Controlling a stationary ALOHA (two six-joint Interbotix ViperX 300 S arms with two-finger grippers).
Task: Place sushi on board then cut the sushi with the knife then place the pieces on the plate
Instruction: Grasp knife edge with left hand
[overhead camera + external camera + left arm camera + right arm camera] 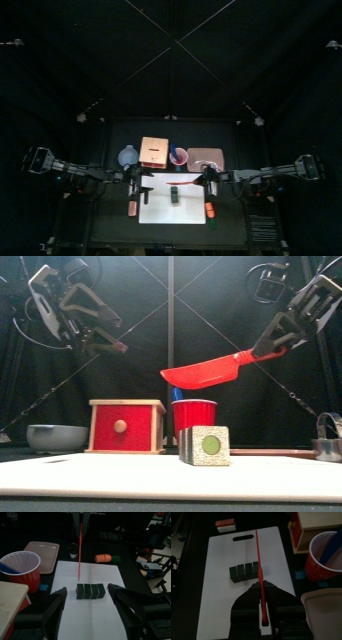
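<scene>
I count one white rectangular cutting board [171, 215] bearing one dark green toy sushi roll [90, 591]. There are two toy knives: one red toy knife [203, 373] and one blue toy knife [330, 551], which stands in the single red cup [194, 414] at the board's 12 o'clock. One pale wooden box with a red drawer front [127, 426] sits at 11, one blue-grey bowl [56, 436] at 10 and one flat pink tray [205, 158] at 1. There is one round metal cutter [329, 441]. Two loose toy foods lie beside the board: the 8 o'clock toy [131, 207] and the 4 o'clock toy [210, 212].

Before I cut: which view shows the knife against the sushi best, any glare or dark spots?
Front view: knife clear against black curtain. Right wrist view: sushi dark on the white board, knife a thin red line. Top view: board glares bright, knife hard to find.
</scene>
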